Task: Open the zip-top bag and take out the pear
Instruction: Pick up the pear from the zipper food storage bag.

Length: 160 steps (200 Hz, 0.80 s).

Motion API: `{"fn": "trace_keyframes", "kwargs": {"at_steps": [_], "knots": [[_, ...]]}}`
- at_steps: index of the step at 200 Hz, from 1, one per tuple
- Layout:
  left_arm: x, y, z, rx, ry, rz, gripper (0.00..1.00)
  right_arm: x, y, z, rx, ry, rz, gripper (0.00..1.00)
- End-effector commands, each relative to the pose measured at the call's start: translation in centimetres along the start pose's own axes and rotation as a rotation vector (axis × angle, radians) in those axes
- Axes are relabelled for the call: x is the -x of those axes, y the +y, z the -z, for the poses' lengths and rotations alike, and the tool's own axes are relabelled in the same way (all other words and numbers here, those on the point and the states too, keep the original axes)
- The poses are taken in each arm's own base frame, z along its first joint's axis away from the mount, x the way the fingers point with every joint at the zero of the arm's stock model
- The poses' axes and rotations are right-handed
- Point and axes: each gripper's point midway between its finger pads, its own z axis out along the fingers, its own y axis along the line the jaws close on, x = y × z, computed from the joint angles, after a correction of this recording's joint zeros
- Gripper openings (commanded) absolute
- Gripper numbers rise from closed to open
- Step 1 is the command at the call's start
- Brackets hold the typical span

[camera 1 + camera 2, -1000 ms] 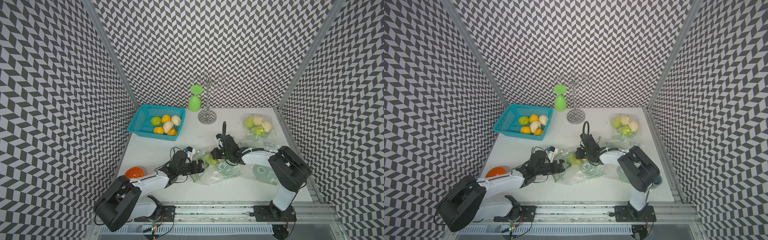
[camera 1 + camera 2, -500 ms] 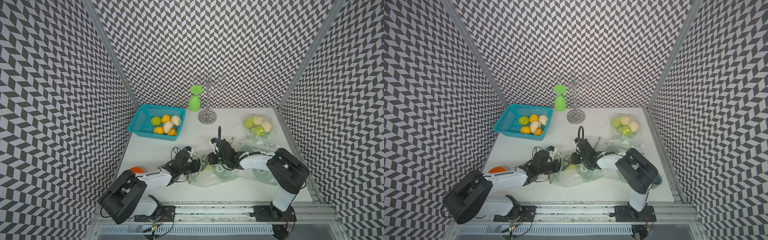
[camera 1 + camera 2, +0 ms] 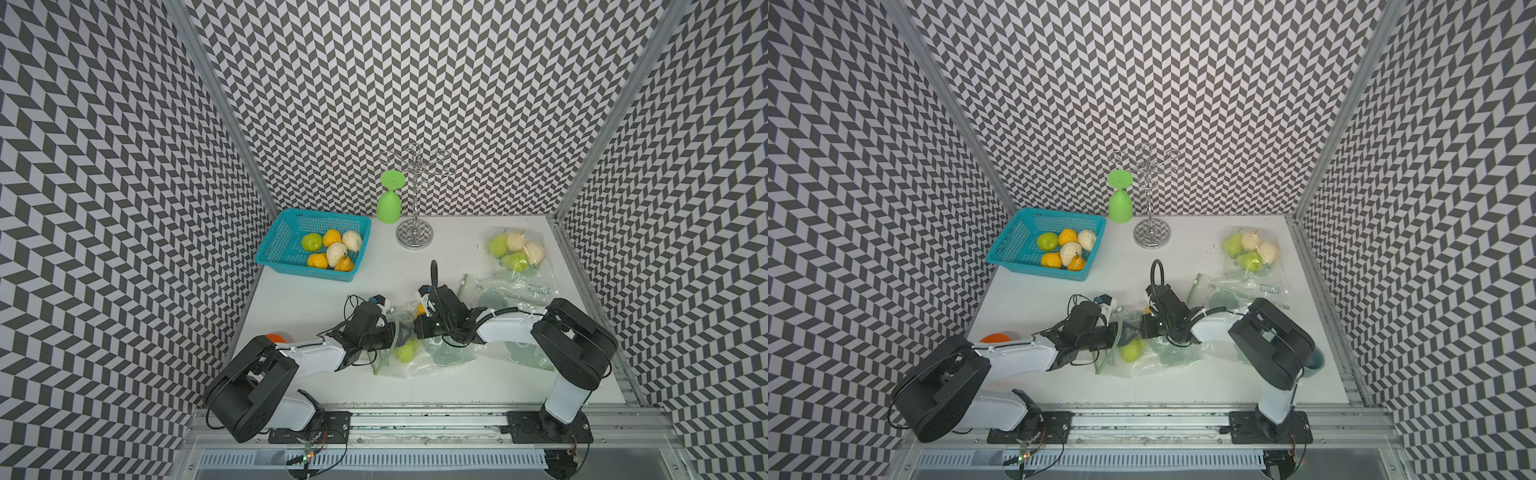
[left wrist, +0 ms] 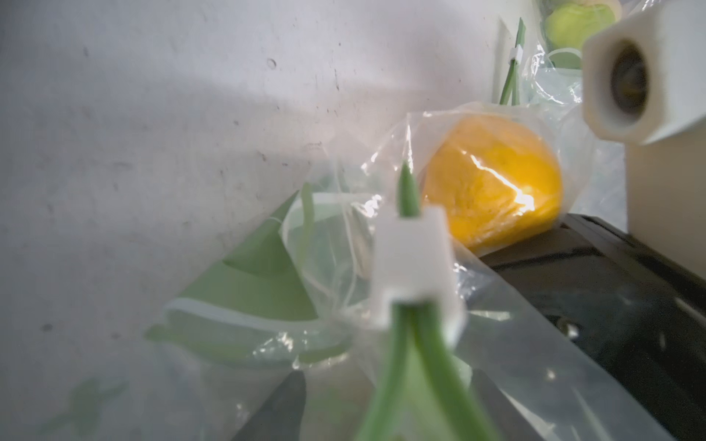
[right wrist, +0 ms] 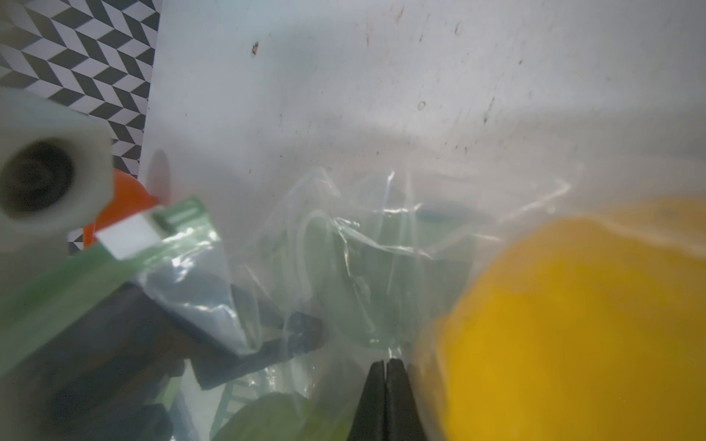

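Clear plastic of the zip-top bag (image 3: 432, 365), pinched by the right gripper (image 5: 386, 362) with fingers pressed together, has shifted toward the left gripper (image 4: 387, 376), whose spread fingers reach past the green zip track (image 4: 408, 191) into the open bag, so taking out the pear appears ready to begin; the pear (image 3: 406, 351) and a yellow fruit (image 4: 493, 179) remain inside, while the teal basket (image 3: 276, 241) holds loose fruit.

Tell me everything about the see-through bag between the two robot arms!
The zip-top bag is clear, crinkly plastic lying on the white table. Its top has a green zip strip with a white slider. Inside sit a green pear and an orange fruit. The right claw is shut, pinching the plastic beside the orange fruit. The left claw is open, its jaws inside the bag, past the zip strip.
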Motion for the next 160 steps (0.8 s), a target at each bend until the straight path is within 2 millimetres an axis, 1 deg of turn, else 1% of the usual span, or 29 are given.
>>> {"fn": "trace_keyframes", "kwargs": {"at_steps": [1, 18, 35, 48, 66, 96, 106, 133, 141, 160], "knots": [[-0.8, -0.9, 0.9, -0.04, 0.029, -0.035, 0.73, -0.1, -2.4, 0.3, -0.072, -0.01, -0.063, 0.0], [-1.1, -2.0, 1.3, -0.089, 0.046, -0.043, 0.8, 0.3, -2.4, 0.4, -0.068, -0.022, -0.063, 0.0], [-1.6, -2.5, 1.6, -0.114, 0.074, -0.051, 0.86, 0.7, -2.4, 0.2, -0.077, -0.02, -0.059, 0.0], [-2.2, -2.9, 1.7, -0.131, 0.107, -0.064, 0.86, 0.9, -2.3, 0.2, -0.075, -0.025, -0.058, 0.0], [-3.1, -2.6, 1.3, -0.114, 0.147, -0.082, 0.86, 1.1, -2.1, 0.1, -0.067, -0.026, -0.058, 0.0], [-4.3, -1.5, 0.4, -0.083, 0.195, -0.085, 0.82, 1.0, -2.1, 0.1, -0.066, -0.024, -0.059, 0.0], [-4.6, -1.6, 0.2, -0.081, 0.203, -0.09, 0.82, 1.0, -2.2, 0.1, -0.068, -0.025, -0.06, 0.0], [-5.3, -2.5, -0.4, -0.084, 0.231, -0.127, 0.81, 1.0, -2.2, 0.3, -0.073, -0.027, -0.062, 0.0], [-5.5, -2.5, -0.5, -0.079, 0.242, -0.134, 0.77, 0.9, -2.3, 0.3, -0.076, -0.026, -0.062, 0.0], [-5.8, -2.0, -0.5, -0.07, 0.251, -0.135, 0.64, 0.9, -2.6, 0.4, -0.091, -0.03, -0.065, 0.0]]}}
